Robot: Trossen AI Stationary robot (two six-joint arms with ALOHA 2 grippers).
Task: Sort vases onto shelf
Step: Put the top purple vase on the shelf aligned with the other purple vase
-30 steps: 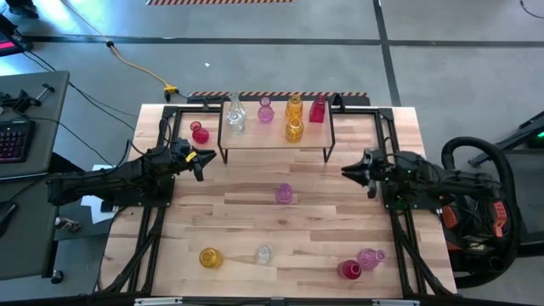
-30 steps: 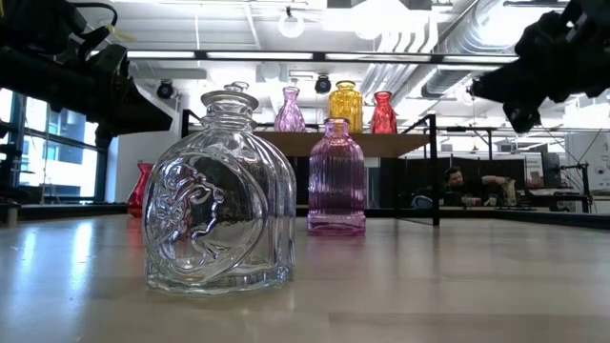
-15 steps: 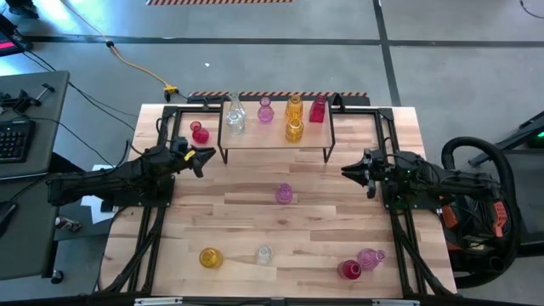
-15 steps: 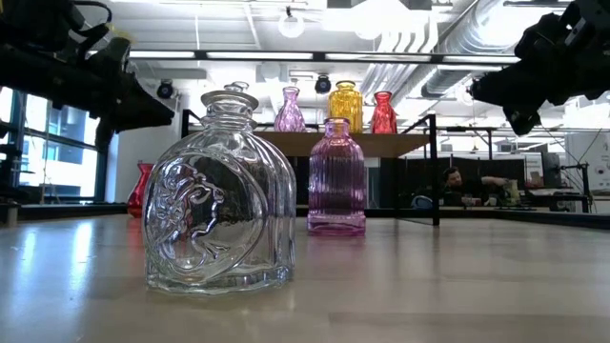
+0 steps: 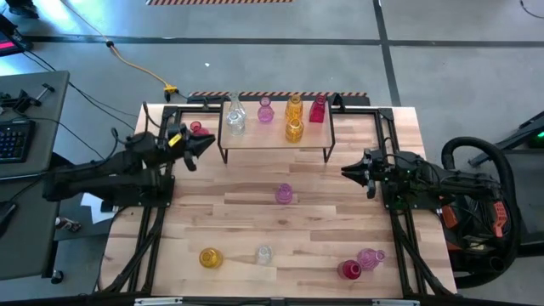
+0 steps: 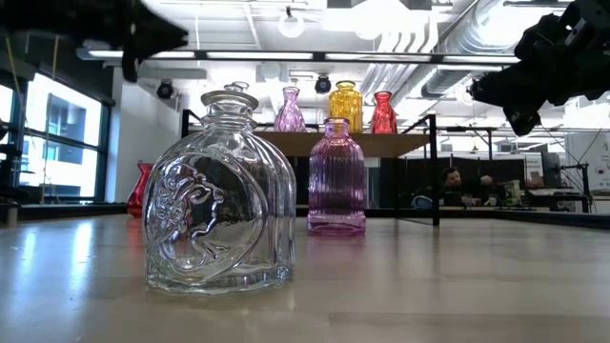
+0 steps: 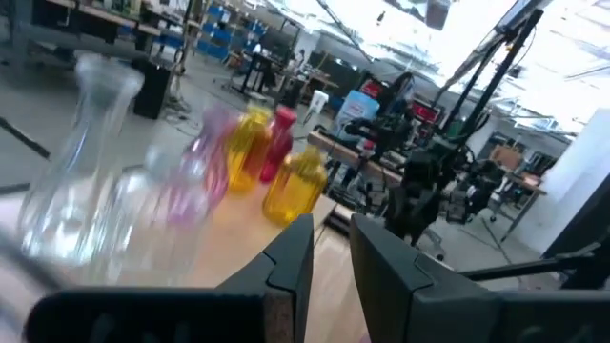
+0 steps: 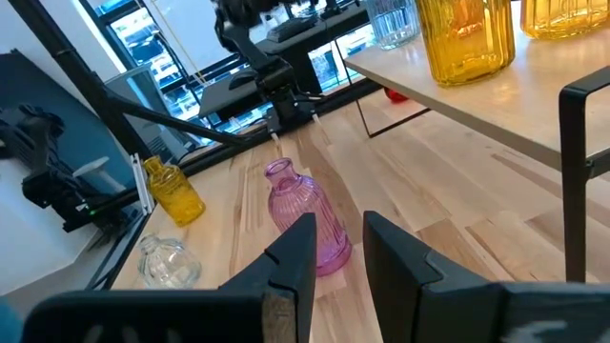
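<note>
The shelf (image 5: 276,134) runs left-right at the tabletop's (image 5: 340,221) far edge, bearing six upright vases (image 5: 294,129), necks up. A pink vase (image 5: 284,194) stands mid-tabletop. Left end effector (image 5: 198,144), fingers narrow and empty, hovers by the shelf's left end near a red vase (image 5: 197,128). Right end effector (image 5: 347,172), narrow, empty, waits right

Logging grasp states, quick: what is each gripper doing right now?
Left gripper: empty, fingers slightly apart, raised by the shelf's left end.
Right gripper: empty, fingers slightly apart, waiting to the right of the shelf.
</note>
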